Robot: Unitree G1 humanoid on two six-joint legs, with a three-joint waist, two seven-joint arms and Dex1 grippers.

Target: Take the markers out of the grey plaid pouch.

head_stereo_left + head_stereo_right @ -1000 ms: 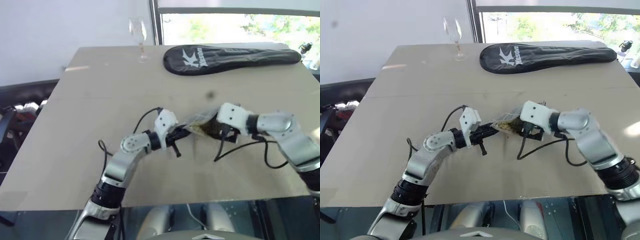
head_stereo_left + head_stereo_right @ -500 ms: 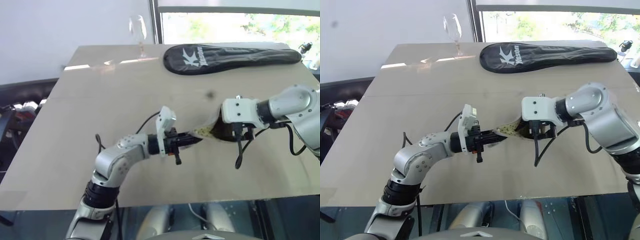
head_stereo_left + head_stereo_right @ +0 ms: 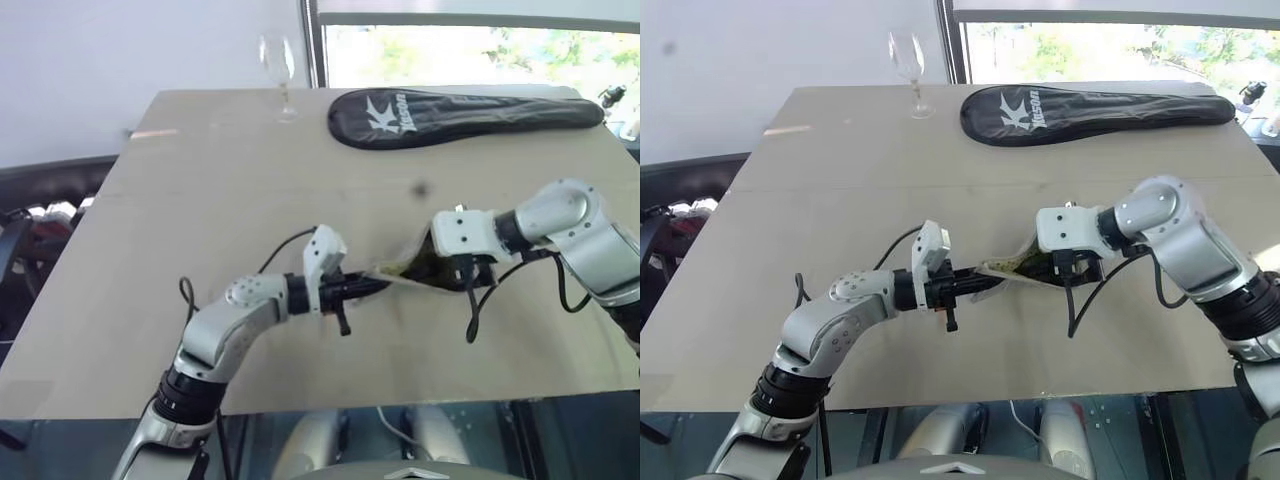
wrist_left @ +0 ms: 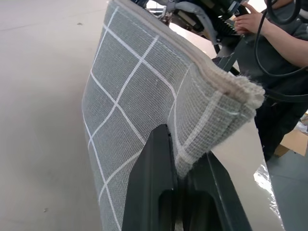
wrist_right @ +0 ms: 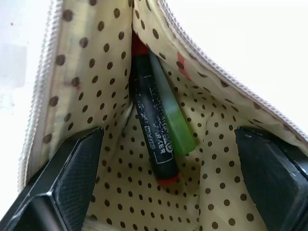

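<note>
The left arm reaches forward from the near edge of the bench (image 3: pixel 200 200), elbow bent, its forearm running nearly level toward the robot's right. The left tool (image 3: pixel 372 286) is pinched tight on one end of the grey plaid pouch (image 4: pixel 134 106); in the left wrist view the two black fingers (image 4: pixel 154 192) close on the tan-edged corner of the fabric, which rises away from them as a tilted sheet.

The right arm comes in from the right side, upper arm raised and forearm folded back toward the middle of the bench, wrist bent so that the right tool (image 3: pixel 452 276) points down and toward the left arm. Its fingers stand wide apart inside the pouch's open mouth: in the right wrist view one black fingertip (image 5: pixel 67 187) lies against each wall of the dotted cream lining, with the zip edges spread outside them.

The pouch hangs stretched between the two tools over the middle of the bench, nearer the robot than the far edge. The markers lie inside it, side by side and touching, deep in the fold of the lining between the right tool's fingers: a dark marker with red ends (image 5: pixel 153 134) and a pale green marker (image 5: pixel 174 126). Neither finger touches them.

At the far edge stand a wine glass (image 3: pixel 278 75) and a long black racket cover (image 3: pixel 450 115).
</note>
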